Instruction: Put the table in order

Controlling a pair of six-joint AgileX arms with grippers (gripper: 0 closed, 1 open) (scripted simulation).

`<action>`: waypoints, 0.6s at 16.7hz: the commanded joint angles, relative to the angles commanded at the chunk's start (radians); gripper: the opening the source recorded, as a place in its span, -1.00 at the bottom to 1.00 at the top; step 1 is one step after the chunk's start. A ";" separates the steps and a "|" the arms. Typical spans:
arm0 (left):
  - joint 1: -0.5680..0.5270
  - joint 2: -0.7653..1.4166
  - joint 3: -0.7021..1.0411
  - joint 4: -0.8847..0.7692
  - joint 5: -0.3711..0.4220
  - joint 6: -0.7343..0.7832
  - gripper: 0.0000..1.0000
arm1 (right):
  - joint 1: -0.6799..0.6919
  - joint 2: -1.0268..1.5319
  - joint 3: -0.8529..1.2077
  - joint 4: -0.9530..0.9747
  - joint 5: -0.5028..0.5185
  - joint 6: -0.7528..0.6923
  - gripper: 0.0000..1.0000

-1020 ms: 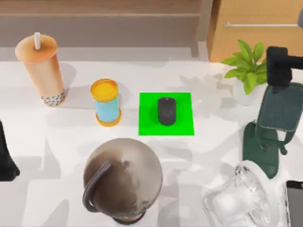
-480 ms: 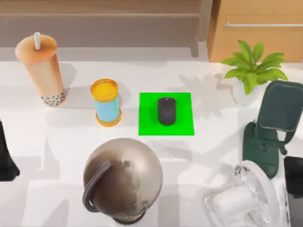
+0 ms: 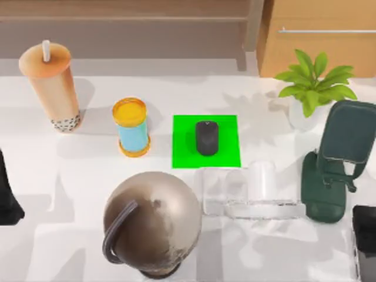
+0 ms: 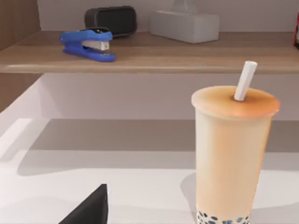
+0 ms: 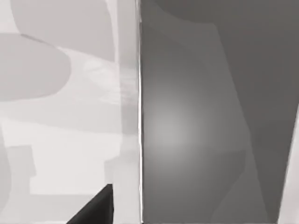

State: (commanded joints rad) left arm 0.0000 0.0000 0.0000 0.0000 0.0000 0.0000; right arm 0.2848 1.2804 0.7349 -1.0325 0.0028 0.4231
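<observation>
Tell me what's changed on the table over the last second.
The clear glass container moved from the table's front right corner toward the middle and now lies just in front of the green mat. The right arm dropped back from the plant to the front right edge. Bubble tea, can, mouse and kettle stayed put.

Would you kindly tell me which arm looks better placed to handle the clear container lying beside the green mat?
Probably the right: the clear container lies right of centre, nearer the right arm than the left arm.
</observation>
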 joint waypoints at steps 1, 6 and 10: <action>0.000 0.000 0.000 0.000 0.000 0.000 1.00 | -0.002 0.006 -0.012 0.011 0.000 -0.001 1.00; 0.000 0.000 0.000 0.000 0.000 0.000 1.00 | -0.010 0.003 -0.189 0.186 -0.002 -0.009 1.00; 0.000 0.000 0.000 0.000 0.000 0.000 1.00 | 0.000 0.061 -0.253 0.300 -0.003 0.001 1.00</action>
State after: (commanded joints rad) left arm 0.0000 0.0000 0.0000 0.0000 0.0000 0.0000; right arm 0.2850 1.3419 0.4816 -0.7322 -0.0002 0.4243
